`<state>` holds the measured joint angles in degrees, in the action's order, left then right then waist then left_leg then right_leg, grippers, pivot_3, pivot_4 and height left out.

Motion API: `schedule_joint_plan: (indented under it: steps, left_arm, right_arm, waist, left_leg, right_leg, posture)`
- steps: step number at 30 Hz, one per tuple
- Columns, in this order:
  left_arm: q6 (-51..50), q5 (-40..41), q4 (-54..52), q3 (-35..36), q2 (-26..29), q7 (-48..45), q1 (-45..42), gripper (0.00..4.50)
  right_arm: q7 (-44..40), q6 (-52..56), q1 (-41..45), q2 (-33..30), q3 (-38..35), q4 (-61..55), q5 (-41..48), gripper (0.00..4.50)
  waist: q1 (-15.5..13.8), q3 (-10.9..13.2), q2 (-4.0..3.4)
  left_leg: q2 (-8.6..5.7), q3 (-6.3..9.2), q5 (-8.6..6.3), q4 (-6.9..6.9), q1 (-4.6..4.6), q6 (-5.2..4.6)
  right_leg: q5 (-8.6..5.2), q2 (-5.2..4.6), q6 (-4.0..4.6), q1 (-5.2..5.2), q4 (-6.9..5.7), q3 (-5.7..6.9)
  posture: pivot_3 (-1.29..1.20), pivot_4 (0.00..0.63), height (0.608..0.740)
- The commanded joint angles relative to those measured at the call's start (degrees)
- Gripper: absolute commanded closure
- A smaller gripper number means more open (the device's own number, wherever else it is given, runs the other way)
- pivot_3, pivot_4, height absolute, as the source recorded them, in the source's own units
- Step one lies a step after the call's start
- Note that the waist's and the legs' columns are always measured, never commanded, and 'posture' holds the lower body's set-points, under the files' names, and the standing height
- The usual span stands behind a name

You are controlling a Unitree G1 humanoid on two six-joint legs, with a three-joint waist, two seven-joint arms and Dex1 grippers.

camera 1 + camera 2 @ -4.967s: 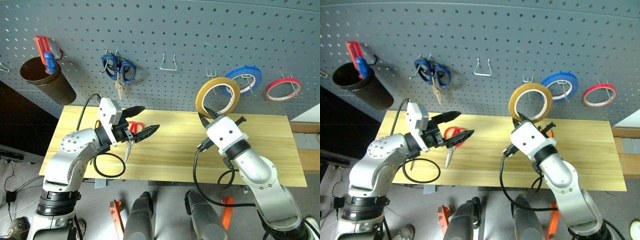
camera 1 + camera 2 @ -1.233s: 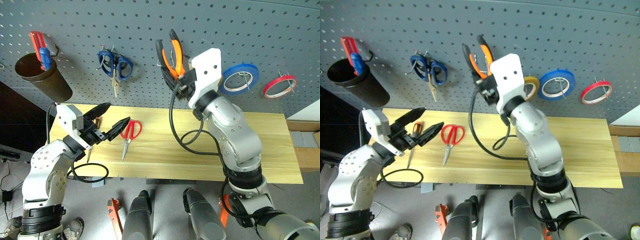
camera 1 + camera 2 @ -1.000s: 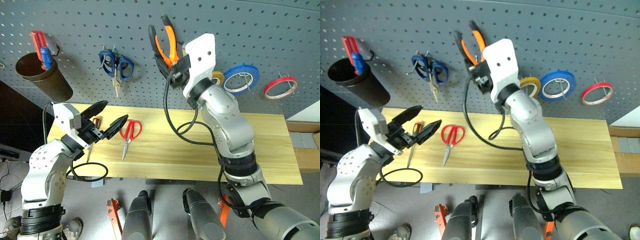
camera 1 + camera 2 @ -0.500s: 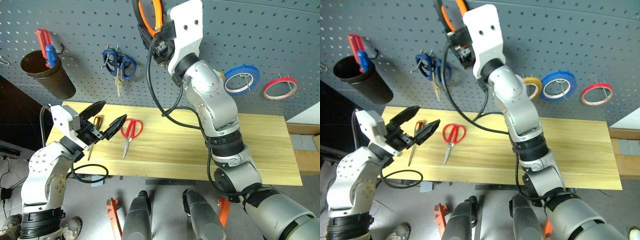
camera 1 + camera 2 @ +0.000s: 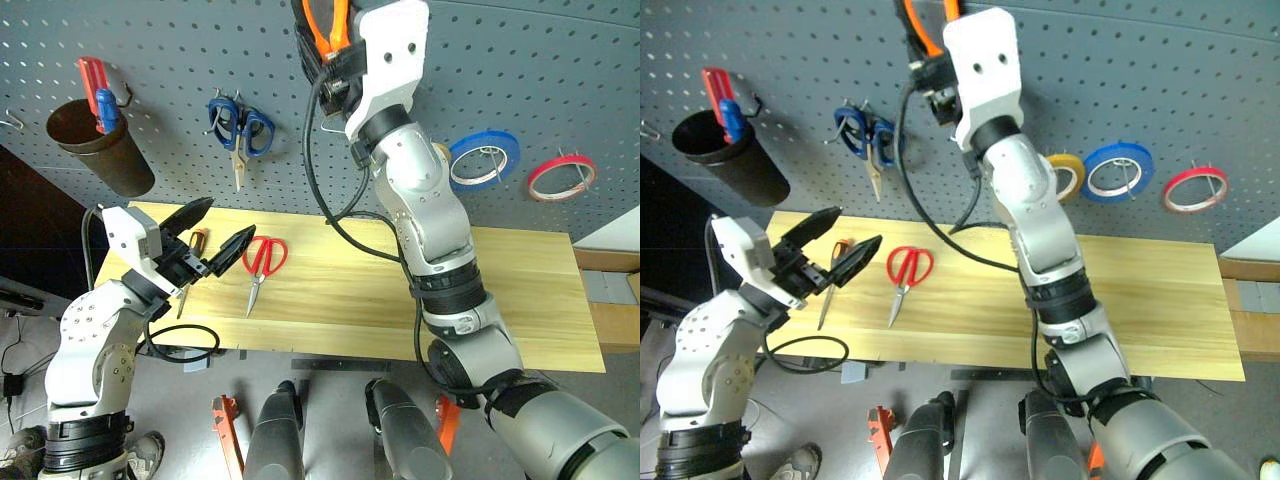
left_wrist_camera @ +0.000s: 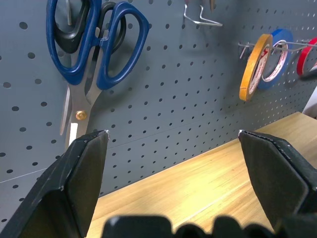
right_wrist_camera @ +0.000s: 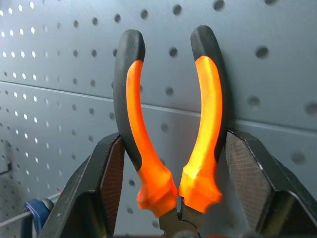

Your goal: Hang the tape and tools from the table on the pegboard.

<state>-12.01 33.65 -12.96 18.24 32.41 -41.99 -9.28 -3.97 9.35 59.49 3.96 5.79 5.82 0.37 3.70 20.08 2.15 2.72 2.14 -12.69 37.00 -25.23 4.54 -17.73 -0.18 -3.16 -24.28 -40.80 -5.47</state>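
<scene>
Glossy orange-and-black pliers point(image 7: 171, 129); matt perforated pegboard point(image 7: 59, 59).

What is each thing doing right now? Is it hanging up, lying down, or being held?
pliers: held in the right gripper, handles up against the pegboard
yellow tape: hanging on a hook
red scissors: lying shut on the table
screwdriver: lying on the table
blue scissors: hanging
blue tape: hanging
red tape: hanging
left gripper: open, empty
wire hook: empty
</scene>
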Motion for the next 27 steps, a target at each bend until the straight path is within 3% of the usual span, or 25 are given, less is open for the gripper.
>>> schedule_joint_plan:
  steps: [1,13,27]
  left_arm:
    - [1.4,-0.1,-1.1,0.2,-0.2,-0.3,-0.5,0.0]
    - [1.9,-1.2,0.4,-1.5,-1.2,-0.6,-2.8,0.0]
    - [2.4,-1.7,0.5,-1.9,-1.4,-0.2,-2.7,0.0]
  right_arm:
    - [1.2,-4.7,-1.5,1.3,1.0,-0.9,-1.4,1.93]
    - [5.3,-12.0,-1.9,2.4,0.5,5.8,-5.1,1.93]
    - [8.2,-10.3,-4.8,3.8,1.8,7.5,-8.3,1.93]
  waist:
    - [0.0,0.0,0.0]
    - [-0.1,0.0,0.0]
    - [-0.2,0.0,0.0]
  left_leg:
    - [0.0,0.0,0.0,0.0,0.0,0.0]
    - [-0.03,0.03,0.17,0.0,0.0,0.0]
    - [-0.03,0.08,0.26,0.0,0.02,0.0]
  right_leg:
    - [0.0,0.0,0.0,0.0,0.0,0.0]
    - [0.03,0.05,0.05,-0.01,-0.09,0.02]
    - [0.08,0.07,0.14,-0.01,-0.14,0.05]
  posture:
    - [0.01,0.282,0.74]
    - [0.0,0.293,0.74]
    - [0.01,0.295,0.74]
